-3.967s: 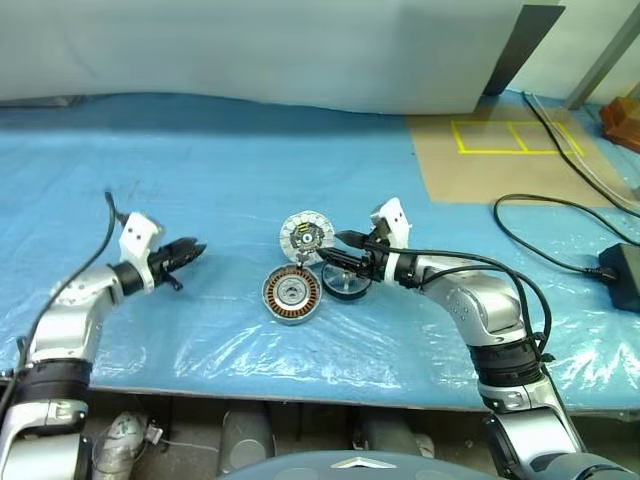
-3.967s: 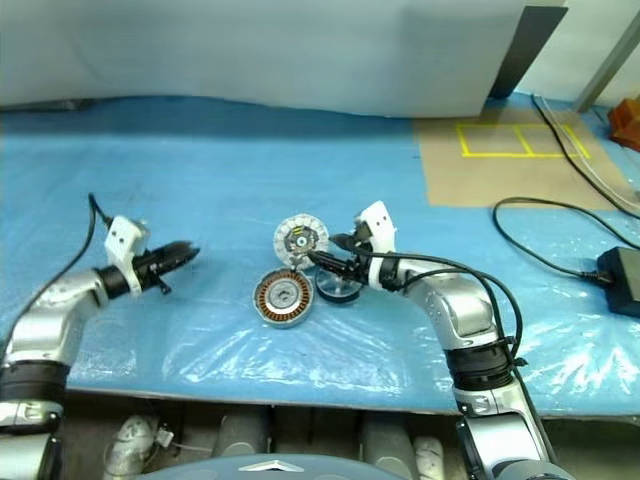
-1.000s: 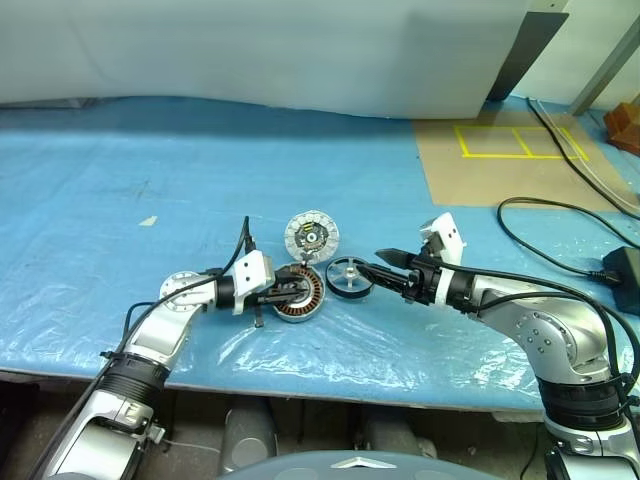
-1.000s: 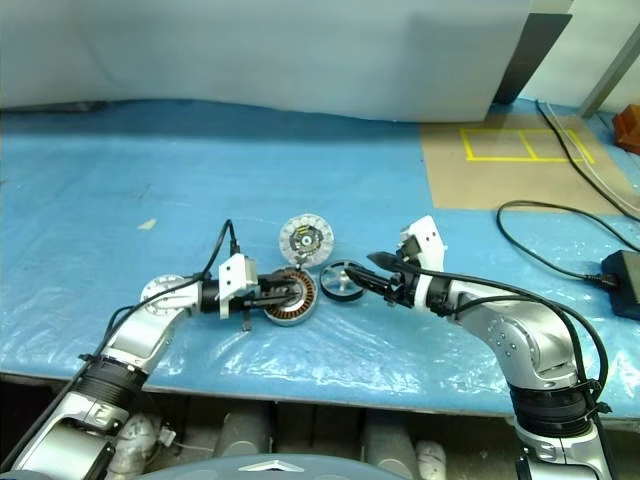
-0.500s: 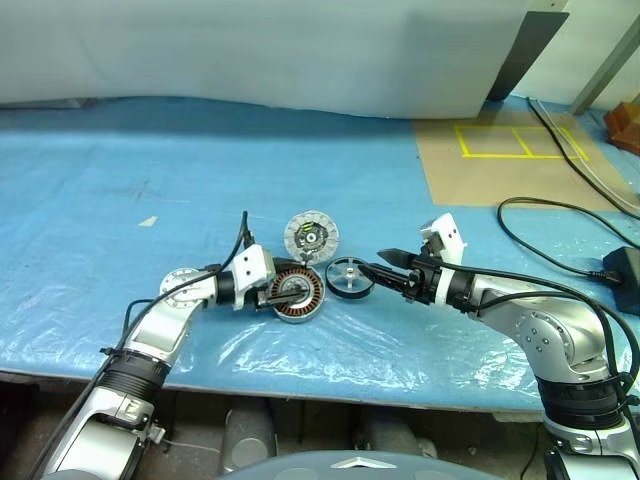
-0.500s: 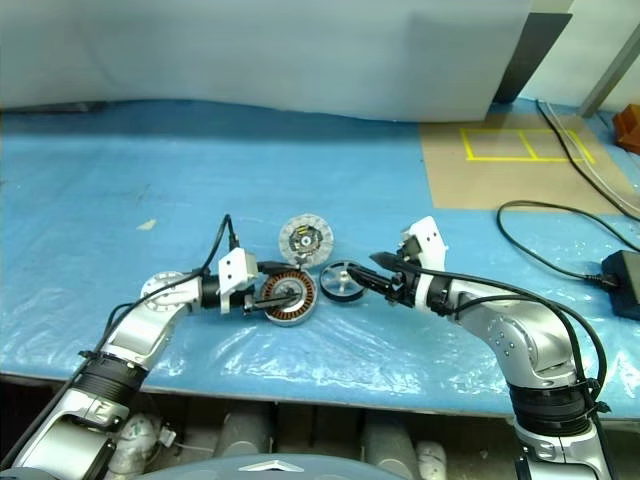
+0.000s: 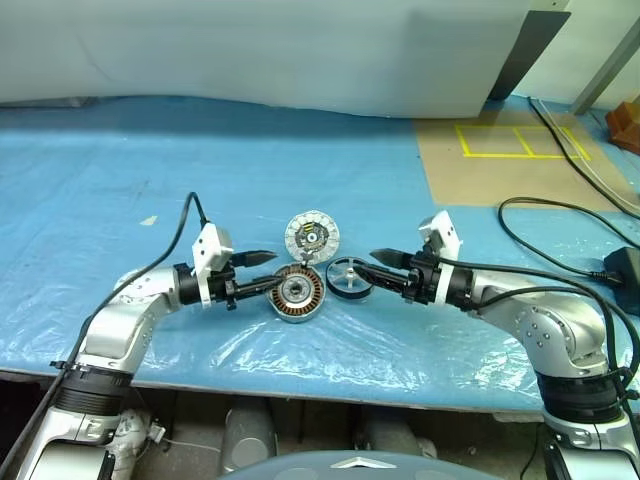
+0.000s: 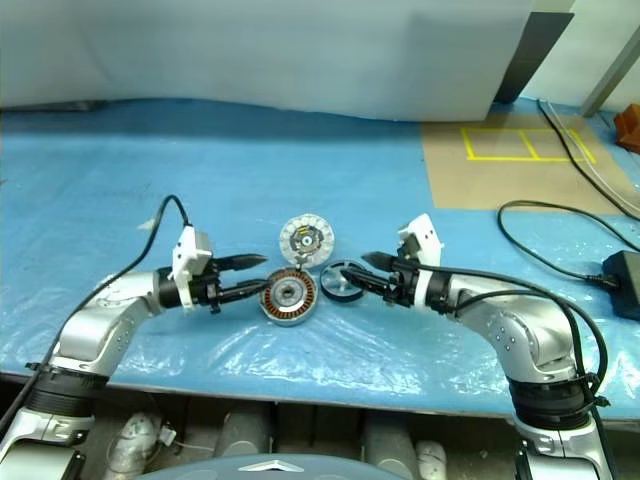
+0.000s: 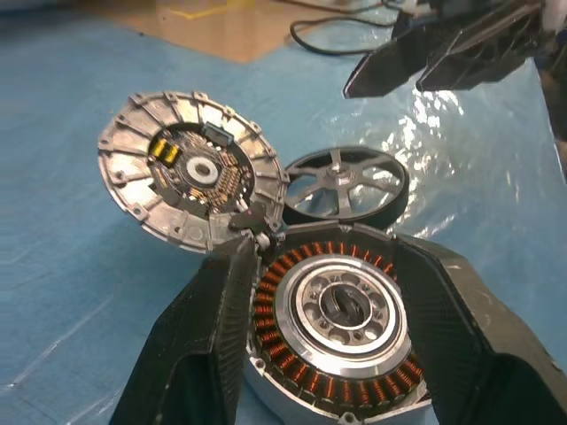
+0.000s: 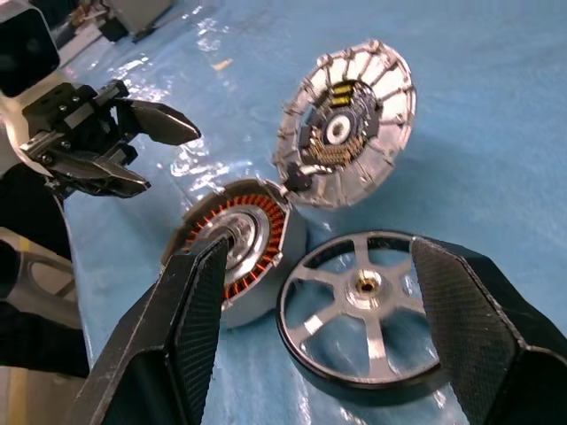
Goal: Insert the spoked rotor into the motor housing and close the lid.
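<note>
The motor housing (image 7: 297,293), ringed with copper windings, lies flat on the blue sheet. The lid (image 7: 311,238) stands tilted up at its far edge, inner face with dark centre showing. The spoked rotor (image 7: 349,277) lies flat just right of the housing, touching it. My left gripper (image 7: 268,270) is open at the housing's left edge, holding nothing; in the left wrist view its fingers (image 9: 217,328) flank the housing (image 9: 341,310). My right gripper (image 7: 372,267) is open and empty at the rotor's right rim; the right wrist view shows the rotor (image 10: 365,305) between its fingers.
The table is covered in blue plastic sheeting (image 7: 150,180), its front edge close below the parts. A brown board with yellow tape (image 7: 500,150) lies at the back right. Black cables and a power adapter (image 7: 620,270) sit at the far right.
My left gripper has pulled back from the housing to the left, risen a little and opened wider. The right gripper has barely moved. The parts lie where they were.
</note>
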Action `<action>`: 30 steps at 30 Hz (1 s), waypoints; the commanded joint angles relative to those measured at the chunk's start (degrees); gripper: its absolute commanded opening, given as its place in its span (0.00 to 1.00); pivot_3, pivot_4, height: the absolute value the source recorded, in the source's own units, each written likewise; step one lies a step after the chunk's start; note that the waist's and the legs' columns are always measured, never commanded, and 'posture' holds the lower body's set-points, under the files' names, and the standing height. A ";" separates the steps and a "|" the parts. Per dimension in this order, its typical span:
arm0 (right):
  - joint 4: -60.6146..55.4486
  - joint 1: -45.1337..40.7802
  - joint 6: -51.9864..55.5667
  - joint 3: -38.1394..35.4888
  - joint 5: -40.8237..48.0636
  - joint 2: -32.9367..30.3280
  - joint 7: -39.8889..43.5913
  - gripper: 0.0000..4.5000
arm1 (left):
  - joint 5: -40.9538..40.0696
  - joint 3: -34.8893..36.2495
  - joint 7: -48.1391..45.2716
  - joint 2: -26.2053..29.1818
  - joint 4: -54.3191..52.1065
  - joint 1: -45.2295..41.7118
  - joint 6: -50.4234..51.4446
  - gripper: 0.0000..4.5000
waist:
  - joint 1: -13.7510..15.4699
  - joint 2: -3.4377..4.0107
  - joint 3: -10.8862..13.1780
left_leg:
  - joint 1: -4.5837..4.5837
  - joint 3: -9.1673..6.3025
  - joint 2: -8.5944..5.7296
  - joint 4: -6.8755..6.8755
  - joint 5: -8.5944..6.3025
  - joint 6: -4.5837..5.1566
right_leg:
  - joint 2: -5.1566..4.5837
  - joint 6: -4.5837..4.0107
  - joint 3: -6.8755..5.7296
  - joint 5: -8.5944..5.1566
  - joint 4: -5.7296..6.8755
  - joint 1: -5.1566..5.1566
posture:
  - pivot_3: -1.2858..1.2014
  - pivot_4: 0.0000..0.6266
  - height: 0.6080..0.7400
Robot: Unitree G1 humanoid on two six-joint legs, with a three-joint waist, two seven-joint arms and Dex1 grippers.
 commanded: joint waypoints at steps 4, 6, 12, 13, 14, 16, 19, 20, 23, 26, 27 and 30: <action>1.44 -6.38 -2.50 6.41 -0.31 2.28 5.27 0.32 | -0.31 4.46 5.53 -0.57 -1.06 2.03 1.24 0.58 | -0.24 0.00 0.00 | 0.00 0.00 0.01 0.00 0.00 0.00 | 0.02 0.00 0.00 0.00 0.00 -0.01 | 0.52 0.24 1.00; 3.25 -8.30 -3.46 10.13 -1.88 3.35 6.99 0.17 | -0.41 4.96 7.44 -1.42 -0.95 2.68 1.62 0.58 | -0.41 0.00 0.00 | -0.01 0.00 0.02 0.00 0.00 0.00 | 0.03 0.00 -0.01 0.00 0.00 -0.01 | 0.52 0.24 1.00; 12.90 -12.97 -9.03 18.50 -10.04 6.02 9.54 0.01 | 0.37 4.16 10.29 -2.34 -3.65 5.30 1.34 0.58 | -0.69 -0.05 0.02 | -0.12 -0.03 0.01 -0.01 0.00 0.00 | 0.01 0.01 -0.07 0.01 -0.03 -0.02 | 0.52 0.24 1.00; 14.31 -13.54 -10.52 19.30 -11.42 6.37 10.07 0.01 | 0.46 4.17 10.76 -2.39 -4.20 5.76 1.26 0.58 | -0.76 -0.05 0.02 | -0.13 -0.03 0.01 0.00 0.00 0.00 | 0.00 0.01 -0.07 0.01 -0.03 -0.02 | 0.52 0.24 1.00; 15.51 -13.95 -11.93 20.09 -12.81 6.68 10.53 0.01 | 0.59 4.23 11.27 -2.47 -4.58 6.09 1.11 0.58 | -0.80 -0.05 0.02 | -0.14 -0.03 0.01 0.00 0.00 0.00 | 0.00 0.01 -0.07 0.01 -0.01 -0.04 | 0.52 0.24 1.00; 17.59 -14.42 -14.45 21.53 -15.22 7.42 11.22 0.01 | 0.75 4.33 11.97 -2.53 -4.81 6.51 1.02 0.58 | -0.81 -0.06 0.03 | -0.14 -0.04 0.03 0.02 0.00 0.00 | 0.01 0.01 -0.08 0.01 0.00 -0.05 | 0.52 0.24 1.00; 19.28 -14.47 -18.73 23.55 -18.58 8.93 11.83 0.01 | 2.05 4.46 12.67 -2.08 -5.00 7.68 -0.10 0.58 | -1.23 -0.06 0.02 | -0.14 -0.04 0.03 0.02 0.00 0.00 | 0.01 0.01 -0.08 0.01 0.01 -0.04 | 0.52 0.24 1.00; 19.32 -14.50 -19.23 23.53 -18.82 9.52 12.03 0.01 | 2.26 4.64 12.68 -1.78 -5.28 8.11 -0.29 0.58 | -1.33 -0.07 0.02 | -0.14 -0.04 0.03 0.02 0.00 0.00 | 0.02 0.01 -0.07 0.01 0.01 -0.05 | 0.52 0.24 1.00; 19.80 -14.97 -19.76 23.05 -18.85 10.21 13.81 0.01 | 2.08 5.58 12.28 -0.70 -6.42 9.34 -0.38 0.58 | -1.44 -0.10 0.04 | -0.15 -0.04 0.04 0.02 0.00 0.00 | 0.03 0.01 -0.06 0.01 0.01 -0.08 | 0.52 0.24 1.00; 20.48 -15.31 -19.99 22.29 -17.88 10.84 16.12 0.01 | 1.53 6.25 12.18 -0.06 -7.10 10.40 0.02 0.58 | -1.43 -0.10 0.04 | -0.14 -0.04 0.04 0.03 0.00 0.00 | 0.03 0.01 -0.07 0.01 0.02 -0.07 | 0.52 0.24 1.00; 20.82 -15.62 -20.07 22.04 -17.76 11.28 16.46 0.01 | 1.63 6.35 12.21 0.03 -7.23 10.62 0.04 0.58 | -1.42 -0.10 0.04 | -0.14 -0.04 0.04 0.03 0.00 0.00 | 0.02 0.01 -0.07 0.01 0.03 -0.07 | 0.52 0.24 1.00; 20.59 -17.23 -18.19 21.97 -16.40 12.63 18.58 0.01 | 1.33 7.13 12.51 0.23 -7.94 11.26 0.36 0.58 | -1.43 -0.10 0.04 | -0.13 -0.03 0.04 0.05 0.00 0.00 | 0.02 0.00 -0.07 0.01 0.08 -0.08 | 0.52 0.24 1.00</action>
